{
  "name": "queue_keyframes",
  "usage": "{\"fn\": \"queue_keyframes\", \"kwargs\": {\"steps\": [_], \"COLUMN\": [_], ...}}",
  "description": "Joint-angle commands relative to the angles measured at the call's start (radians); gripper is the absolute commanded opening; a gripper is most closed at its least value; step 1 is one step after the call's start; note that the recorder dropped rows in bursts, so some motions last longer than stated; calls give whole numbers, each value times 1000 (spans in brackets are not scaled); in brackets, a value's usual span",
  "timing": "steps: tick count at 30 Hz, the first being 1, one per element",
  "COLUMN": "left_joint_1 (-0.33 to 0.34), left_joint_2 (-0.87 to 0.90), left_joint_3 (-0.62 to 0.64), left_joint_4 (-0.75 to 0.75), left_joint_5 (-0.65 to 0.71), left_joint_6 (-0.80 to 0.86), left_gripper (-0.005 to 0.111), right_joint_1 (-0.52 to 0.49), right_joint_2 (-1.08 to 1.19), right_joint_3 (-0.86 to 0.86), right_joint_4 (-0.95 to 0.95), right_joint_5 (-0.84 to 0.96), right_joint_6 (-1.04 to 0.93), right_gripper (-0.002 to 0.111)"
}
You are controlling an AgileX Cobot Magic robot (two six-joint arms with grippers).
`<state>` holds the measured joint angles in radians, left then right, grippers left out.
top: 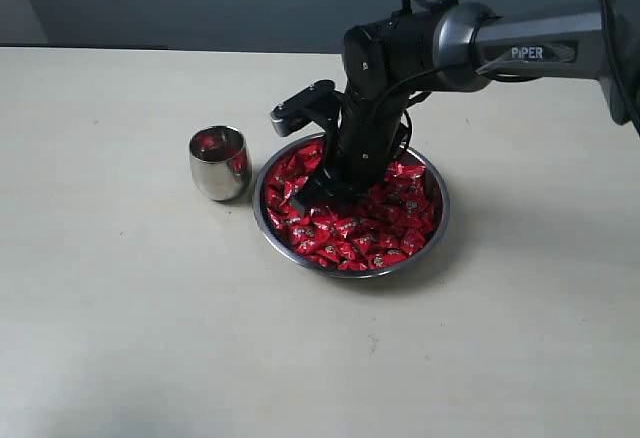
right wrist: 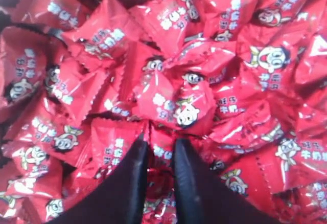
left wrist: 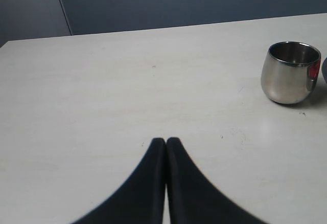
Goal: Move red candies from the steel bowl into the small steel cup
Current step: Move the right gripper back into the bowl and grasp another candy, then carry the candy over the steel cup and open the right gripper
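The steel bowl holds a heap of red candies, which also fill the right wrist view. My right gripper reaches down into the left part of the heap. Its black fingertips are dug in among the wrappers, and the gripper is nearly shut, with one red candy pinched in the narrow gap. The small steel cup stands just left of the bowl, with some red showing inside. My left gripper is shut on nothing above bare table, well away from the cup.
The beige table spreads all around the bowl and cup. The right arm comes in from the upper right above the bowl. A dark wall runs behind the table's far edge.
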<state>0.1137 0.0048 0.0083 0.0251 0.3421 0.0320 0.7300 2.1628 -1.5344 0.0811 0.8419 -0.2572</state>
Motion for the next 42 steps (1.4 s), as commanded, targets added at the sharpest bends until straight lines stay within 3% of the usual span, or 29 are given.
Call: {"fn": "queue_keyframes", "kwargs": {"steps": [1,15,20,26,36,42], "left_joint_1": [-5,-5,-5,-5,-5,-5], "left_joint_2": [-5,-5,-5,-5,-5,-5], "left_joint_3": [-8,-8,-8,-8,-8,-8], "left_joint_4": [2,2,2,2,2,2], "left_joint_5": [-6,-6,-6,-5,-5,-5], "left_joint_6": [-3,-3,-3,-3,-3,-3], "left_gripper": [0,0,0,0,0,0], "right_joint_1": [-1,-1,-1,4,69,73], "right_joint_2": [0,-150,-191,-125,70,154], "right_joint_3": [4,4,-5,-141,-409,-476], "right_joint_4": [-8,-2,129,331,339,342], "right_joint_5": [-10,11,-126,-112,-38,-2], "right_joint_6": [-2,-2,-49,-179,-186,-186], "right_gripper": [-1,-1,-1,-1,-1,-1]}}
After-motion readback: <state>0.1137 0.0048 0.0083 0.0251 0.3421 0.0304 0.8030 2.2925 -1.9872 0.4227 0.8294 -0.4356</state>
